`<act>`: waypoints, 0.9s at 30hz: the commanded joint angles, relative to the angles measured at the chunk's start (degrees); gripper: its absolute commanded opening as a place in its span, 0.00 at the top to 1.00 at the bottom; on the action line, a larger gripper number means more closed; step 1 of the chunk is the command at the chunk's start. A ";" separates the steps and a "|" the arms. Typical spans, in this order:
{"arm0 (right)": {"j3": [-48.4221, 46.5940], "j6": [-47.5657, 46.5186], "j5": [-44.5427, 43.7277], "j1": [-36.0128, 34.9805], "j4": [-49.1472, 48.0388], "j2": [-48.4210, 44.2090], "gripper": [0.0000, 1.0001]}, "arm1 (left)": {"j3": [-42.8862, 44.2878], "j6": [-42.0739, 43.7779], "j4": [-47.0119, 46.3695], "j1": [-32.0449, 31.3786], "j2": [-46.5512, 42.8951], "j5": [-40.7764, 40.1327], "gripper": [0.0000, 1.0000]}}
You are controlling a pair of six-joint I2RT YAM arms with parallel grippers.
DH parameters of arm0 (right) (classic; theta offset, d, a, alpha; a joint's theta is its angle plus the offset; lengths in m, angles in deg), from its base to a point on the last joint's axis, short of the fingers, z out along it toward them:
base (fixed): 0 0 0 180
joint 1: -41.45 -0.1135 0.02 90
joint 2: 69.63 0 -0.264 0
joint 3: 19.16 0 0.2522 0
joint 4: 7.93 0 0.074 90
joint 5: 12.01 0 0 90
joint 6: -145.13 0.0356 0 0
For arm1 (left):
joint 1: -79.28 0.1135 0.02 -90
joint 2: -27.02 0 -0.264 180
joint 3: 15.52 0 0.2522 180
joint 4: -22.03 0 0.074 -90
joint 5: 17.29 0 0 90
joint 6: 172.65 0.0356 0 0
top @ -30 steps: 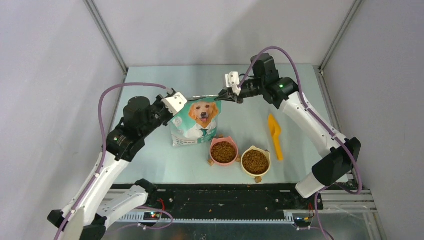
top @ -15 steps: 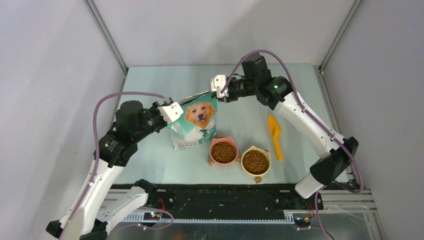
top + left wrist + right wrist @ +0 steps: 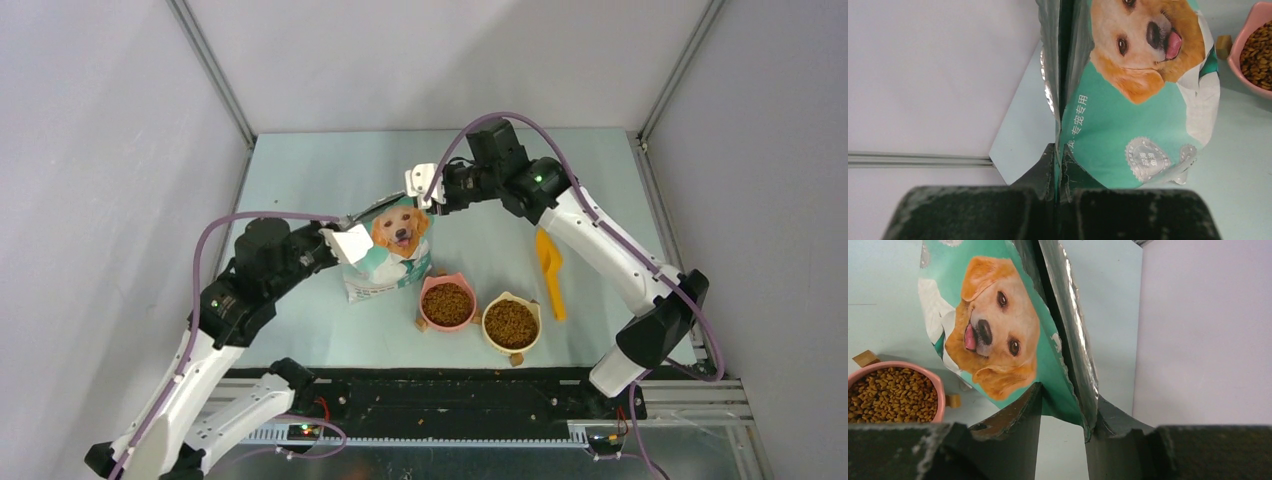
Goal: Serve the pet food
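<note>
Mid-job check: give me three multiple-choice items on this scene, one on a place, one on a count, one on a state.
1. Where is the orange scoop?
A. on the table, right of the yellow bowl
B. held aloft
C. behind the arm bases

2. How many bowls hold kibble?
A. none
B. one
C. two

3. The left pincer is:
A. open, clear of everything
B. shut on the top edge of the bag
C. shut on nothing

Key: 1 A, it lies flat beside that bowl; 2 C, the pink bowl and the yellow bowl are both full; 3 B, the left wrist view shows it pinching the foil edge.
</note>
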 commanded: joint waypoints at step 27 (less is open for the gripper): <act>-7.33 12.12 4.80 -1.27 -3.61 -1.75 1.00 | 3.62 3.29 -3.29 -8.66 5.36 -6.15 0.38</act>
